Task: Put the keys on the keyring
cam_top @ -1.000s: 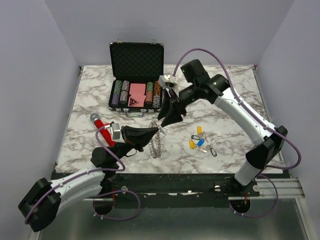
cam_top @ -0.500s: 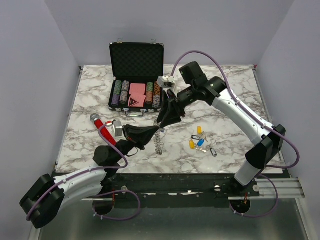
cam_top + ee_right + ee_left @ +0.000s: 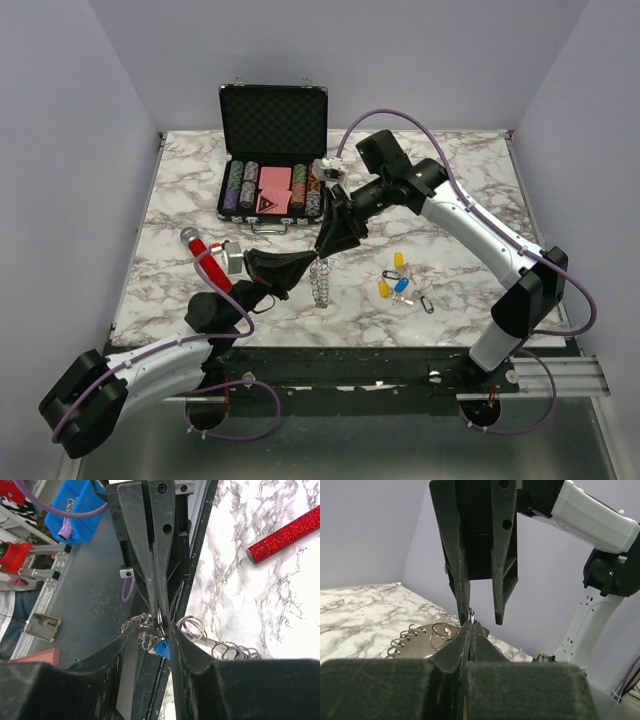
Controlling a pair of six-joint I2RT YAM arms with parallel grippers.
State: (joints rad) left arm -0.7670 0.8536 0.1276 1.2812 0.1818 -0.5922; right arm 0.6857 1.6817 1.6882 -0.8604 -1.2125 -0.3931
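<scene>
Two arms built alike: smooth white shells, chunky black joints. Left arm (image 3: 150, 365): white tube part, black block at each end. Right arm (image 3: 470, 215): white tube parts, black elbow. Purple cable (image 3: 395, 115) run along each arm in loose loops. Silver camera box (image 3: 232, 260) fixed at left wrist. Fingers (image 3: 504, 555) made black, long, flat, narrowed to points; round holes and small screws (image 3: 162, 488) seen in them. Tiny green light (image 3: 610, 573) seen on black joint.

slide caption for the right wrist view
left gripper pinches the keyring as right gripper brackets it
</scene>
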